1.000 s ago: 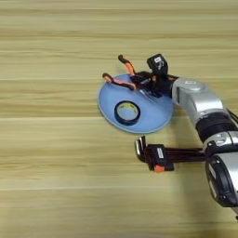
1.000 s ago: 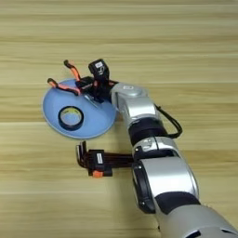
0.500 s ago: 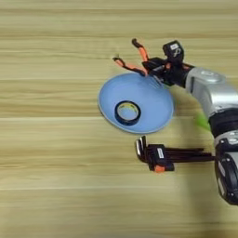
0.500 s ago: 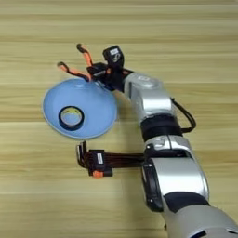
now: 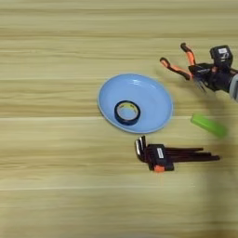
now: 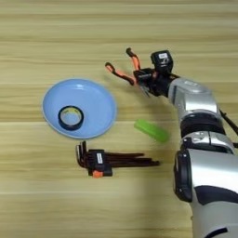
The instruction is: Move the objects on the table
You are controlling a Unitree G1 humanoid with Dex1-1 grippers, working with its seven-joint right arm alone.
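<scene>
Gripping the pliers [image 6: 122, 69] by the head, the claw [image 6: 145, 80] closed

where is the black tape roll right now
The black tape roll lies inside the blue plate, left of its centre, with the hex key set on the table just below the plate.

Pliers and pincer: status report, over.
Right pincer shut on pliers, held right of the blue plate. Tape roll in plate. Green piece and hex key set lie below, apart.
</scene>
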